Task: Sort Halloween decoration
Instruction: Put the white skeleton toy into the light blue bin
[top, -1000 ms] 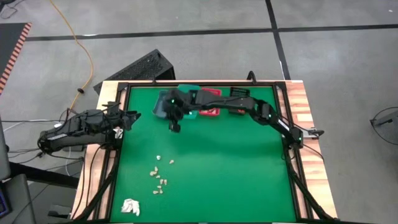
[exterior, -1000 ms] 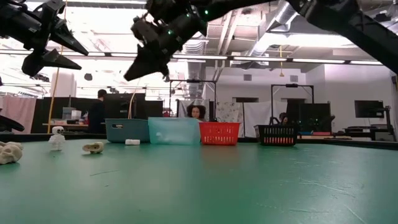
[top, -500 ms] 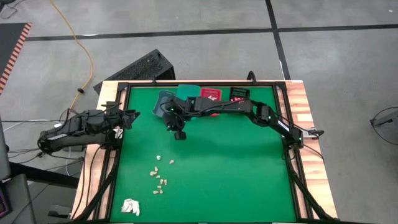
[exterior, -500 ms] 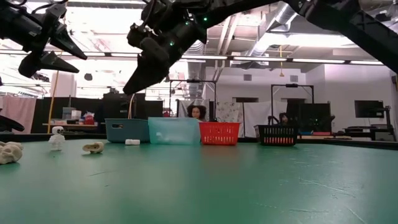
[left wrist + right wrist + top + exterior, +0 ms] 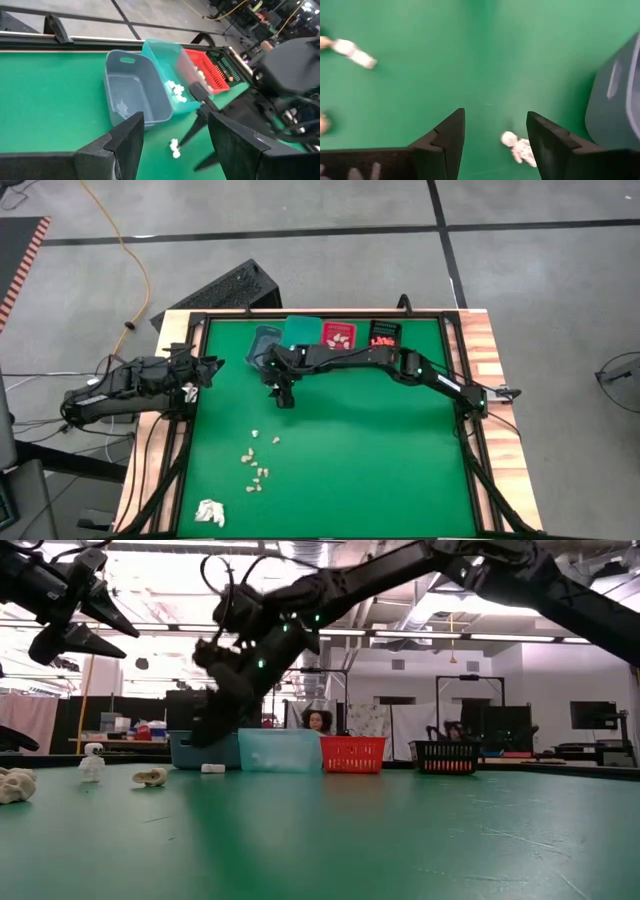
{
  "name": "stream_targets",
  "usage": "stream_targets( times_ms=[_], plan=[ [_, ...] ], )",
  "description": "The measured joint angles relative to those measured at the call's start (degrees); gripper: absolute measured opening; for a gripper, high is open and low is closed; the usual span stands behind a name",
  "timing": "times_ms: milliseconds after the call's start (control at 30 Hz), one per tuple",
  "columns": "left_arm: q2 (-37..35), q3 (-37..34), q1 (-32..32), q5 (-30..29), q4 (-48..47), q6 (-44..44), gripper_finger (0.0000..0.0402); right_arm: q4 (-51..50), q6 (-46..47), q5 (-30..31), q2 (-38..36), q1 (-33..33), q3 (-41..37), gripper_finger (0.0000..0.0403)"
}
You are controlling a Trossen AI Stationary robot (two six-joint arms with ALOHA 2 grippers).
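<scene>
Green table (image 5: 380,450) is shown beneath the empty, part-open right gripper (image 5: 284,397), just beside a white decoration piece (image 5: 519,148); the left gripper (image 5: 205,368) is held open.

Grey bin (image 5: 262,345), teal bin (image 5: 301,331), red bin (image 5: 338,335) and black bin (image 5: 383,333) line the far edge.

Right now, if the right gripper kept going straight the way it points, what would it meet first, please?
Probably the green table. The right gripper, fingers apart, points down at bare cloth, with a small white decoration piece lying between its fingers and the grey bin off to one side.
</scene>
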Motion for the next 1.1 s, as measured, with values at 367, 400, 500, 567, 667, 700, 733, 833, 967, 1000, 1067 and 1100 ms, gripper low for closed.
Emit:
stream_targets(
  times_ms=[367,400,500,567,667,700,733,833,967,1000,1067,1100],
  plan=[
    [-0.02,0.00,0.00,0.06,-0.61,0.00,0.0210,-2.13,1.66,-1.37,0.18,-3.01,0.04,0.0185],
    [-0.02,0.00,0.00,0.41,-0.59,0.00,0.0210,-2.19,1.56,-1.71,0.23,-2.67,0.02,0.0185],
    [-0.02,-0.02,0.00,1.65,-0.57,0.33,0.0210,-1.37,-0.76,-1.39,0.98,-1.02,0.07,0.0185],
    [0.00,-0.02,-0.02,1.70,-0.56,0.58,0.0210,-1.70,-2.08,0.73,1.29,-0.04,0.01,0.0185],
    [0.00,0.00,0.00,1.25,-0.56,0.53,0.0210,0.04,-2.58,4.62,2.76,0.77,0.15,0.0185],
    [0.00,0.00,0.00,1.23,-0.56,0.51,0.0210,-0.04,-2.45,5.44,2.98,0.77,0.11,0.0185],
    [0.00,-0.02,0.00,1.18,-0.56,0.43,0.0210,-0.20,-1.68,5.74,2.98,0.68,0.09,0.0185],
    [0.00,0.00,0.00,1.19,-0.58,0.11,0.0210,-0.48,1.35,6.26,3.19,0.29,0.09,0.0183],
    [0.00,-0.01,0.00,1.92,-0.74,0.11,0.0210,-1.83,4.55,6.43,3.20,0.00,0.11,0.0166],
    [0.00,0.00,0.00,2.44,-0.72,0.13,0.0210,-2.10,5.40,6.48,3.20,0.00,0.13,0.0158],
    [0.00,-0.01,0.00,3.76,-0.82,0.15,0.0210,-2.47,6.65,6.78,3.20,0.05,0.15,0.0135],
    [0.00,-0.02,0.00,4.43,-0.83,0.18,0.0210,-2.56,7.12,6.99,3.22,0.26,0.15,0.0121]
  ],
)
